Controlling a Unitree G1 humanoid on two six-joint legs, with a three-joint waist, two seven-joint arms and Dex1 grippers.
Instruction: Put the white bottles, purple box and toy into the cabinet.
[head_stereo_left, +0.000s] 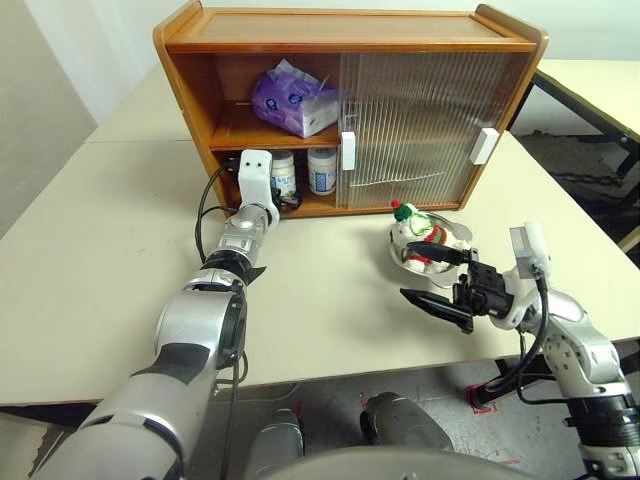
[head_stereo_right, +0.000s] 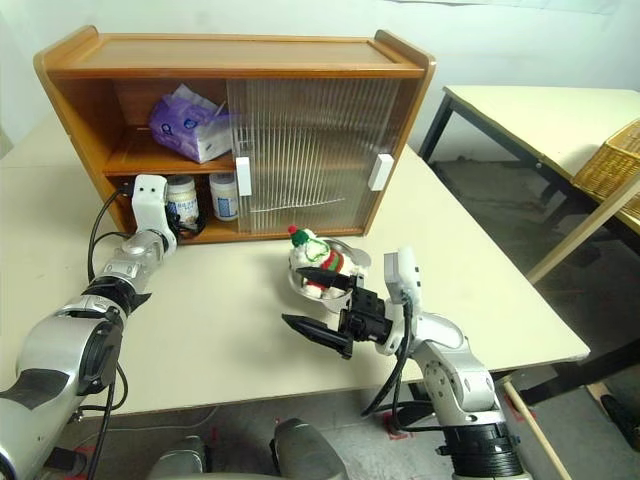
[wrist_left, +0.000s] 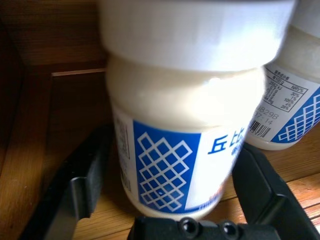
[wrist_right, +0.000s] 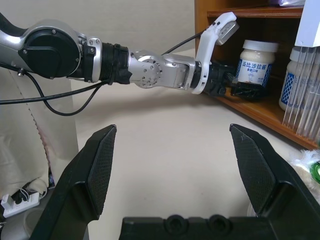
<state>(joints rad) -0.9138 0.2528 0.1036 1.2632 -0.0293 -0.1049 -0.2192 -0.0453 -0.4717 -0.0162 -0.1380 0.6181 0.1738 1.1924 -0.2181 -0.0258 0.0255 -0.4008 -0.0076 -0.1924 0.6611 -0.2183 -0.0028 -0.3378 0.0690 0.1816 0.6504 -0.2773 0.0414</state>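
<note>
While the toy (head_stereo_left: 418, 236) sits in a metal bowl (head_stereo_left: 452, 262) on the table (head_stereo_left: 90, 260), at about eleven o'clock and just beyond the empty, wide-open right gripper (head_stereo_left: 437, 278), the left gripper (wrist_left: 165, 200) stands open around a white bottle (wrist_left: 190, 120) already inside the cabinet (head_stereo_left: 190, 60).

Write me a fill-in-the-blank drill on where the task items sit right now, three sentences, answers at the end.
1. The purple box lies on the cabinet's ______ shelf.
2. Both white bottles stand on the ______ shelf, where the left gripper has one between its open fingers.
3. The toy sits in a metal ______ on the table, near the open right gripper.

Missing words: upper; bottom; bowl
</note>
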